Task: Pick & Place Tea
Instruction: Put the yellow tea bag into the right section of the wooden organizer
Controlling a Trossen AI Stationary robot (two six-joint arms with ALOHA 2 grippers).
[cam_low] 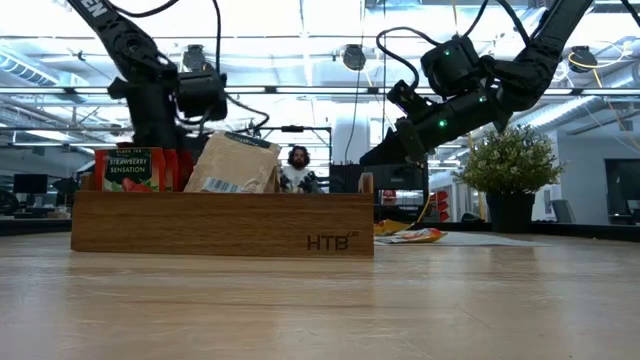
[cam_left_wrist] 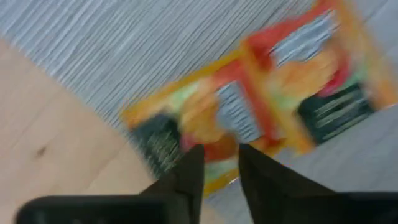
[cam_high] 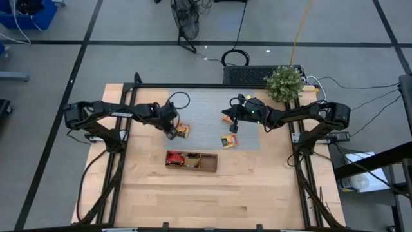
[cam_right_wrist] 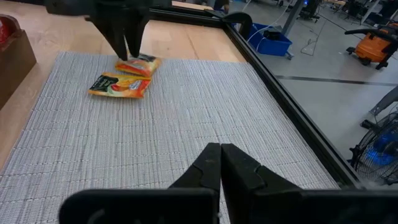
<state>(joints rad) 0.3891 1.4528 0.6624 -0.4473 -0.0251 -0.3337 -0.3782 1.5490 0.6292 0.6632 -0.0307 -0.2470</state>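
Two orange-yellow tea packets (cam_left_wrist: 249,106) lie flat, side by side, on the grey mat (cam_high: 206,106). They also show in the right wrist view, as the near packet (cam_right_wrist: 118,86) and the far packet (cam_right_wrist: 142,65). My left gripper (cam_left_wrist: 221,165) points down over one packet's edge, its fingers a little apart. My right gripper (cam_right_wrist: 221,150) hangs shut above the mat, with nothing in it. Two more orange packets (cam_high: 228,142) lie on the mat near it. The brown wooden tray (cam_high: 191,161) holds red packets (cam_low: 130,170) and a pale one (cam_low: 235,165), which stand on edge. My left gripper comes at the packets from above, pointing down. Its fingertips (cam_left_wrist: 189,165) stand at the edge of one orange packet (cam_left_wrist: 214,146), which lies flat on the mat. Whether they touch it, I cannot tell.
A potted plant (cam_high: 284,82) stands at the mat's far right corner. A black frame (cam_right_wrist: 273,68) runs along the table's edges. Bare wood (cam_high: 212,200) lies in front of the tray.
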